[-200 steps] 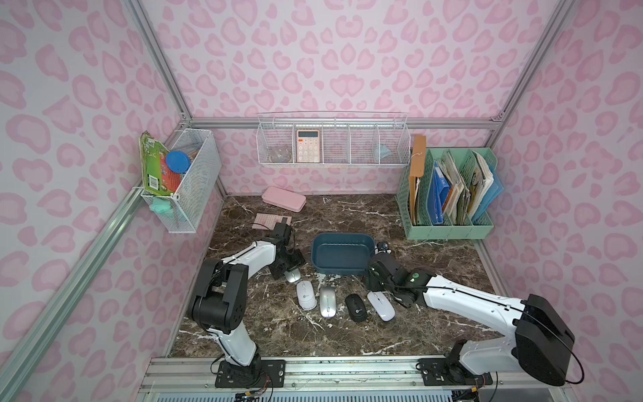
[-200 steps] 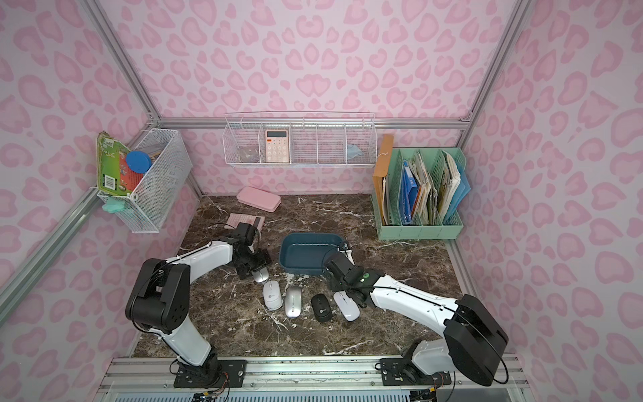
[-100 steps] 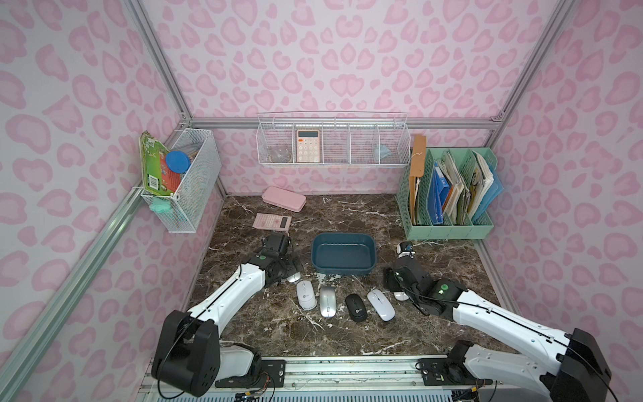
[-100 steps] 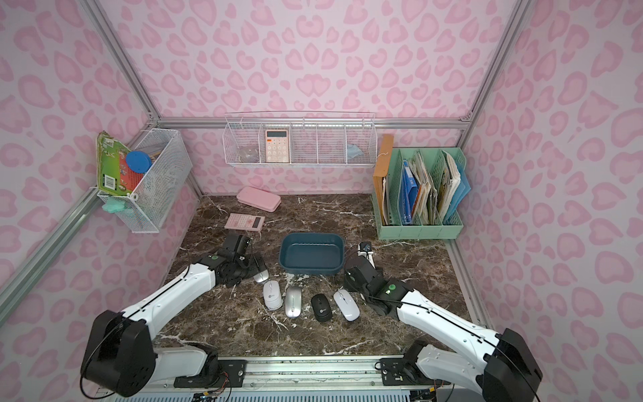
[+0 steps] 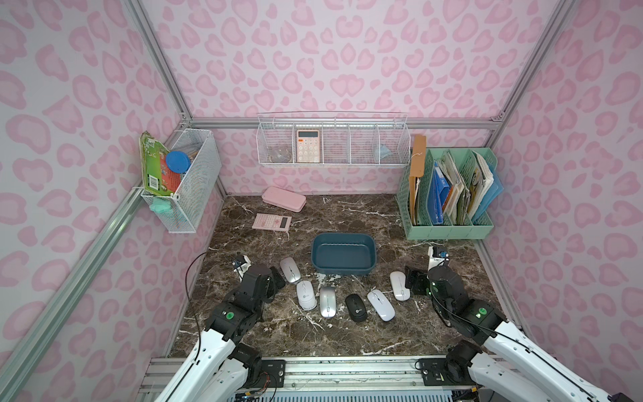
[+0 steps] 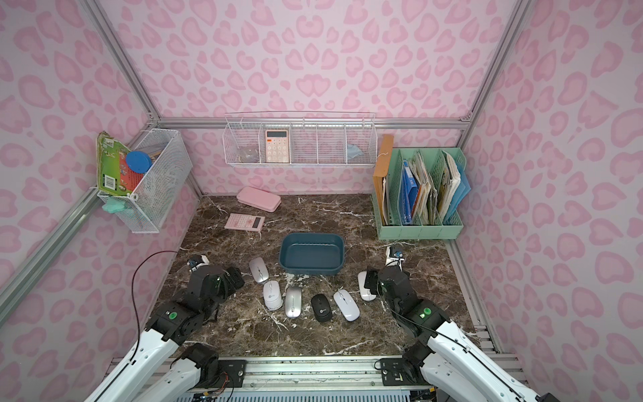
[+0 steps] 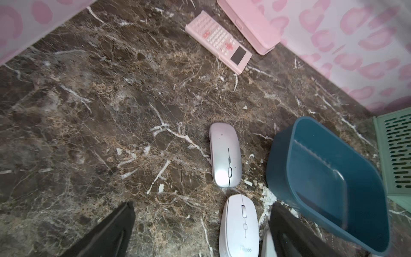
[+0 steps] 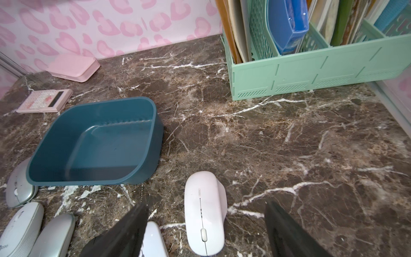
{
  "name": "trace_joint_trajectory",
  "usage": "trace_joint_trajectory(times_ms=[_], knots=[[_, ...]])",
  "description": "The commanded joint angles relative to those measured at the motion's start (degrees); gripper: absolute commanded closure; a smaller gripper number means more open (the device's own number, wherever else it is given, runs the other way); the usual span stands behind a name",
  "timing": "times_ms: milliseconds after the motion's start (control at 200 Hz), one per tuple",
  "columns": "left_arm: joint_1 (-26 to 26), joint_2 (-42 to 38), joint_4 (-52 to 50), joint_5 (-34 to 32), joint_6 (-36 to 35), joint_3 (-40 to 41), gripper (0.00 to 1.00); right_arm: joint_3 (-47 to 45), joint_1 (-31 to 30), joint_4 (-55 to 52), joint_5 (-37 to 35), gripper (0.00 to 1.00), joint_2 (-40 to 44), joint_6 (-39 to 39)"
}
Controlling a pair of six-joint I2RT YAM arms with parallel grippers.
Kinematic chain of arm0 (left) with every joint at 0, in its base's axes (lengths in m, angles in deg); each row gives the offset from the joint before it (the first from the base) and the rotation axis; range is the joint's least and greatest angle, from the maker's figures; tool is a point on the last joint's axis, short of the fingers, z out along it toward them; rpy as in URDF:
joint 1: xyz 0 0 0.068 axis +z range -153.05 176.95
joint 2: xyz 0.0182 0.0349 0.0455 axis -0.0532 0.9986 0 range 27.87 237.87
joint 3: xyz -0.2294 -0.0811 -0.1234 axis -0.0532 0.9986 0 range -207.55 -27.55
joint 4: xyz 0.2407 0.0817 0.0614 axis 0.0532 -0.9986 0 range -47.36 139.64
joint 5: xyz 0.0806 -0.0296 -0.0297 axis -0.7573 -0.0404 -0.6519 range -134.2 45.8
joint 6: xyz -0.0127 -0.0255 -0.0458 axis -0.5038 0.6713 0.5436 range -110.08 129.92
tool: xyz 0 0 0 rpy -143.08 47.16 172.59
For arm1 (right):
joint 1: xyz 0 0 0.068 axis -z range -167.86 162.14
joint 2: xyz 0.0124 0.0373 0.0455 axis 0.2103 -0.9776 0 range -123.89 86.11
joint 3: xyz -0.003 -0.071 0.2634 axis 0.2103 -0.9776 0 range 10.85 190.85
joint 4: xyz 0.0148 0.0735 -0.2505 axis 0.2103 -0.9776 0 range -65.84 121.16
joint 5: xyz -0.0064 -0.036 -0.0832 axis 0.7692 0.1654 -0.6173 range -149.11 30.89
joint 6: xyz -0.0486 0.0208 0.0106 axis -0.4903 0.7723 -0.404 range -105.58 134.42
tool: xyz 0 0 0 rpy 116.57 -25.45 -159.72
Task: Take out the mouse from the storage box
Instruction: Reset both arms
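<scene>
Six mice (image 5: 327, 301) now lie in a row just near of the emptied storage box (image 5: 342, 272), and you have drawn back the left gripper (image 5: 276, 277) and right gripper (image 5: 415, 282), both released; removal looks complete.

The teal-blue storage box (image 5: 342, 270) sits upright, mid-bench (image 5: 348, 215). Near it, six mice lie flat in an arc, left to right: far silver mouse (image 5: 290, 269), logo white mouse (image 5: 306, 295), near silver mouse (image 5: 327, 301), black mouse (image 5: 356, 307), slanted white mouse (image 5: 381, 305), right white mouse (image 5: 399, 285).

Dark marble tabletop (image 5: 348, 215) carried teal storage box (image 5: 342, 271) mid-table; six mice (image 5: 327, 301) lay in arc before it; pink calculator (image 5: 271, 221), pink case (image 5: 283, 198), green file rack (image 5: 449, 231) behind.
</scene>
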Motion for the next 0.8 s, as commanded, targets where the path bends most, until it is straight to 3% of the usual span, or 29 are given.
trace_joint_trajectory(times_ms=[0, 210, 435, 560, 795], knots=[[0.01, -4.97, -0.73, -4.36, 0.87, 1.38, 0.01, -1.23, 0.44, 2.96, 0.41, 0.01, 2.59, -1.13], [-0.01, -7.76, 0.85, -12.77, 4.95, 4.42, 0.01, -5.23, 1.15, 7.07, -0.59, 0.0, 7.64, -1.91], [0.01, 3.95, 1.76, -22.41, 7.66, 1.97, 0.01, -10.38, 1.45, 14.25, -0.35, 0.0, 10.84, -5.6], [0.09, 6.79, 13.75, -21.46, -2.27, 3.04, 0.01, -11.29, 1.88, 15.42, -1.11, 0.0, 11.25, -7.18], [1.44, 11.53, 24.55, -24.25, -13.84, 2.45, 0.01, -12.46, 2.76, 16.42, -0.45, 0.0, 11.08, -7.31]])
